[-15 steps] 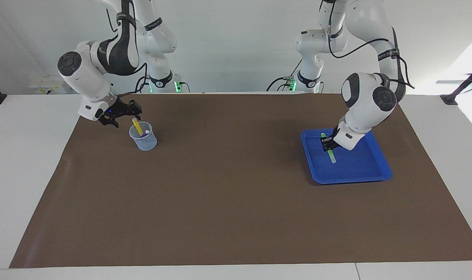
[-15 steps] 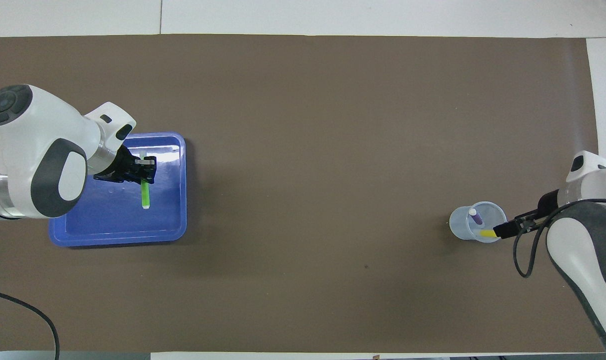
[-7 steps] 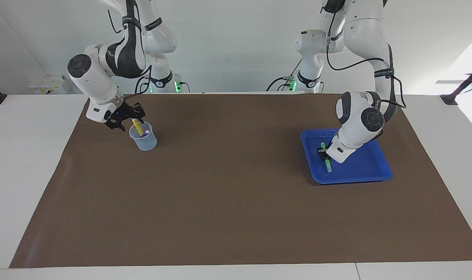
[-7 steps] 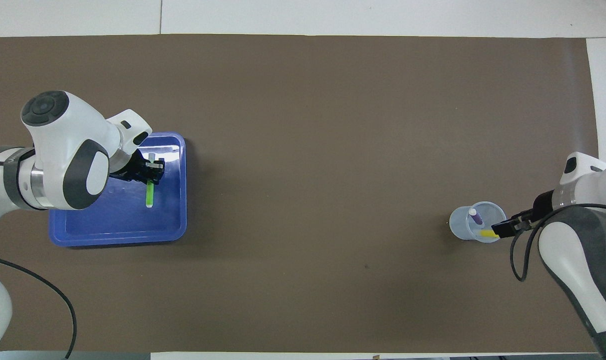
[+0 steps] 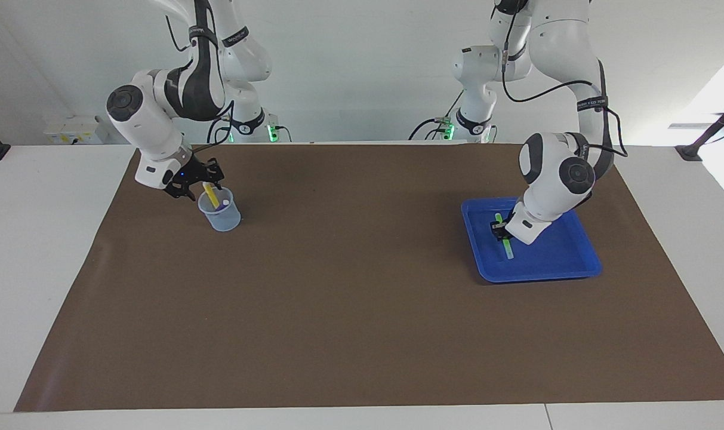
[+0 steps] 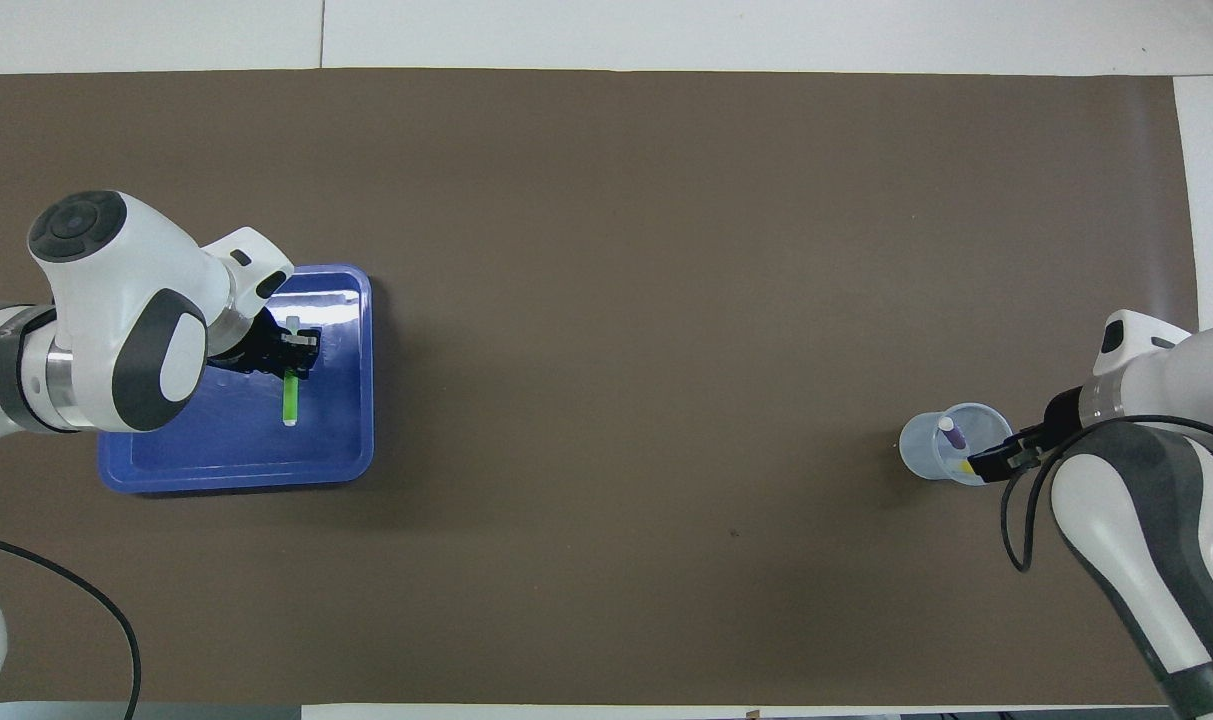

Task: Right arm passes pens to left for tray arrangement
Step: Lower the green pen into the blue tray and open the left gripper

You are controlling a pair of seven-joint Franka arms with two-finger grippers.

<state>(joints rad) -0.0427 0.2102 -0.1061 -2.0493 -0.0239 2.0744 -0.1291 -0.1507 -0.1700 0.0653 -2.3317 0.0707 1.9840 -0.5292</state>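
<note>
Right tool (image 5: 202,179): you have it low at the cup's rim, on the side nearer the robots, at the right arm's end of the counter (image 5: 51,239). Its fingers straddle the top of the yellow pen (image 5: 210,195); they have not met on it yet, so it is not gripped. From overhead the right tool (image 6: 996,462) covers most of that pen, with only a short yellow stub (image 6: 962,466) showing inside the rim.

Translucent bluish cup (image 5: 219,210): upright on the brown mat (image 5: 350,298). The yellow pen leans in it toward the right tool. The purple pen (image 6: 951,433) stands in the same cup, pale tip up, apart from the tool.

Middle of the mat: nothing but brown surface between cup and tray.

Blue tray (image 5: 552,263): flat on the mat at the left arm's end of the counter, well apart from the cup.

Left tool (image 5: 498,230): you have it down inside the tray, fingers clamped tight on the green pen (image 5: 506,243). The grip sits around the pen's middle; the rest runs out from the fingers on both sides, low over the tray floor. Whether either end touches the floor, you cannot tell. Overhead, the green pen (image 6: 289,397) lies lengthwise toward the tray's middle, the left tool (image 6: 296,346) over its middle.
</note>
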